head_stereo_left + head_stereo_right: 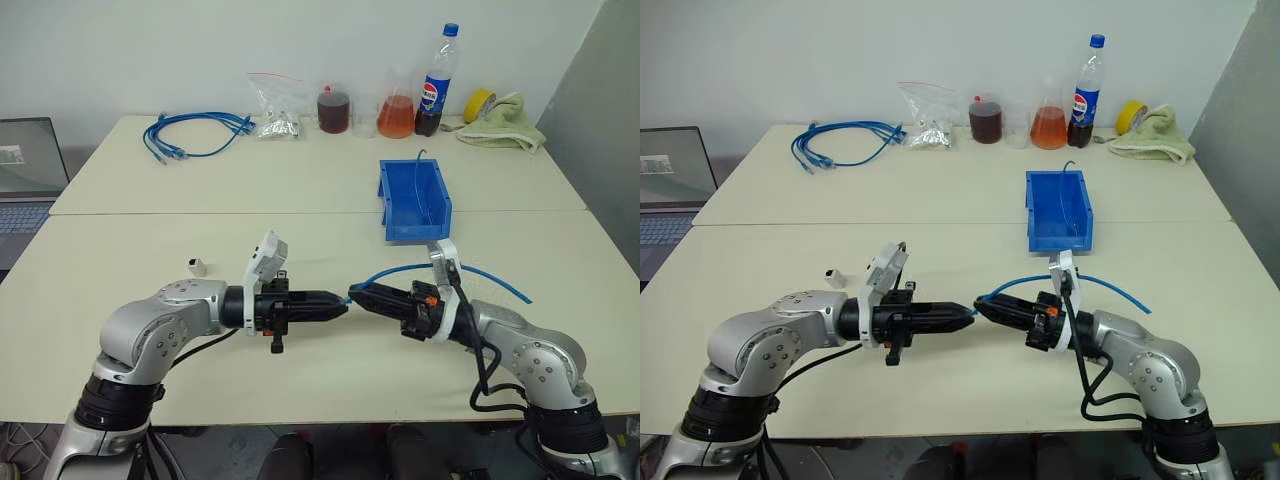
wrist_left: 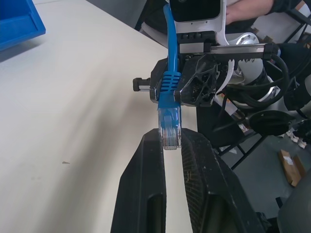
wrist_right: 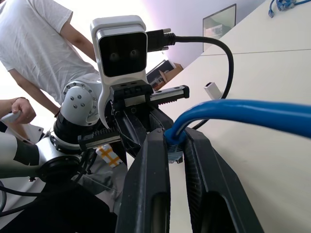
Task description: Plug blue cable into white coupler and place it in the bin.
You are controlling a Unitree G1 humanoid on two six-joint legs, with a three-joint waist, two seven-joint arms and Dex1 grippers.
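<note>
The pale worktop [image 1: 300,190] runs back to a white wall. The bin [image 1: 415,232] stands right of its middle, near the seam. The blue cable [image 1: 497,279] trails from right of the middle to mid-front, above the worktop, where both claws meet on its end. Your right claw [image 1: 355,295] is clamped on the boot and your left claw [image 1: 340,305] is pinched on the clear plug [image 2: 170,127]. Hold firm with the right and free the left without tugging, so the plug juts out bare. The white coupler [image 1: 198,266] lies well apart, toward the left edge; fetch it socket-first.
</note>
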